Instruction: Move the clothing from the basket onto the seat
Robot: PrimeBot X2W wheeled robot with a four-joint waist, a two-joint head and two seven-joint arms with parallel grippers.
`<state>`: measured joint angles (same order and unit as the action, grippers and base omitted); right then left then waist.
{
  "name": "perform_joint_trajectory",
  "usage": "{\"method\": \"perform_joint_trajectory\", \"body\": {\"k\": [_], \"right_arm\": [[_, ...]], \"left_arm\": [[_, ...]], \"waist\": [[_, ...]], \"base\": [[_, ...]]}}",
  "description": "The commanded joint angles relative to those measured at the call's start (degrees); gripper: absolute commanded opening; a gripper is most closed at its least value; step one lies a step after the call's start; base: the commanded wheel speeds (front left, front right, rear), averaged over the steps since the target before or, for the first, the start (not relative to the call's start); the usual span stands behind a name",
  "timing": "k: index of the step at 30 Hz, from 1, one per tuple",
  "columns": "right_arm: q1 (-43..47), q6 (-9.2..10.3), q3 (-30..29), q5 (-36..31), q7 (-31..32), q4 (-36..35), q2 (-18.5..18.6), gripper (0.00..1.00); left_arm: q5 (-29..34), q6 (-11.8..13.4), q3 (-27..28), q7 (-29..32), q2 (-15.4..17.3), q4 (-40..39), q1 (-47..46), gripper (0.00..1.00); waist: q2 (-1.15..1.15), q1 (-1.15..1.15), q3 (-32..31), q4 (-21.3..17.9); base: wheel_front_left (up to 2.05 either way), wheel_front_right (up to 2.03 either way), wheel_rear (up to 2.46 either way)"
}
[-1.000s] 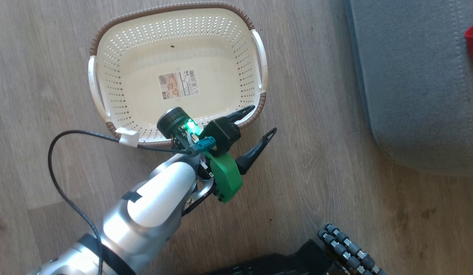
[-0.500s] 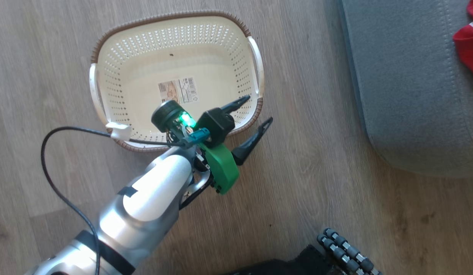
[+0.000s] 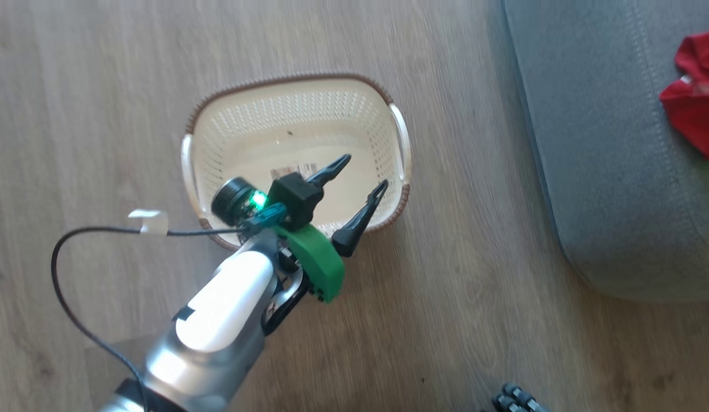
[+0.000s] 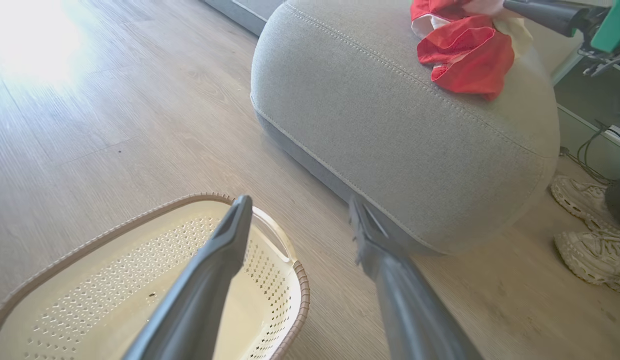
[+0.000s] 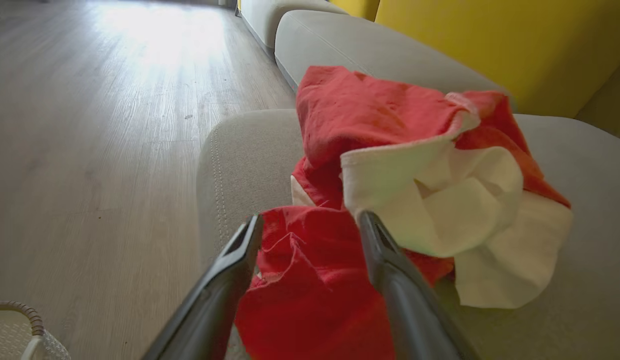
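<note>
The red and white clothing lies crumpled on the light grey seat. My right gripper stands open just above it, fingers spread with red folds showing between them, gripping nothing. The cream basket sits on the wooden floor with only a label on its bottom. Over the basket's near right corner hovers my left gripper, open and holding nothing.
A black cable loops from my left arm over the floor. White shoes lie beside the seat. More grey cushions and a yellow backrest stand behind the clothing. The wood floor separates basket and seat.
The head camera has shifted, so the basket sits lower and the clothing shows further into view. My left gripper now reaches over the basket's inside.
</note>
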<state>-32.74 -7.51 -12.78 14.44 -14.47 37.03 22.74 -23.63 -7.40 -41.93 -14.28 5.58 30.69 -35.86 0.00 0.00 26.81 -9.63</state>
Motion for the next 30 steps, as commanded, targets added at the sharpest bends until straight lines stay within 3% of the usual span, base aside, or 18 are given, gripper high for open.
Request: {"method": "perform_joint_trajectory", "body": {"k": [1, 9, 17, 30], "right_arm": [[1.6, 0.02, 1.1, 0.1, -0.5, -2.4, 0.7, 1.0], [7.9, 0.02, 5.7, 0.1, -0.5, -8.8, -3.2, 1.0], [12.0, 0.02, 10.4, 1.7, -0.5, -11.3, -5.8, 1.0], [18.2, 0.02, 15.3, 2.0, -0.5, -12.1, -11.5, 1.0]], "left_arm": [[0.2, -0.1, 2.3, -0.7, 0.0, -1.7, 0.6, 1.0], [2.0, -0.1, 8.1, -0.7, -1.0, -1.0, 6.0, 1.0], [4.8, 1.3, 18.7, -0.7, -1.6, 0.5, 12.4, 1.0], [10.6, 5.3, 36.4, -0.7, -1.8, -4.5, 23.5, 1.0]], "waist": [[0.0, 0.0, -2.8, 1.8], [0.0, 0.0, -10.4, 7.3], [0.0, 0.0, -17.2, 11.7], [0.0, 0.0, -25.6, 13.8]], "base": [[0.0, 0.0, 0.0], [0.0, 0.0, 0.0], [0.0, 0.0, 0.0], [0.0, 0.0, 0.0]]}}
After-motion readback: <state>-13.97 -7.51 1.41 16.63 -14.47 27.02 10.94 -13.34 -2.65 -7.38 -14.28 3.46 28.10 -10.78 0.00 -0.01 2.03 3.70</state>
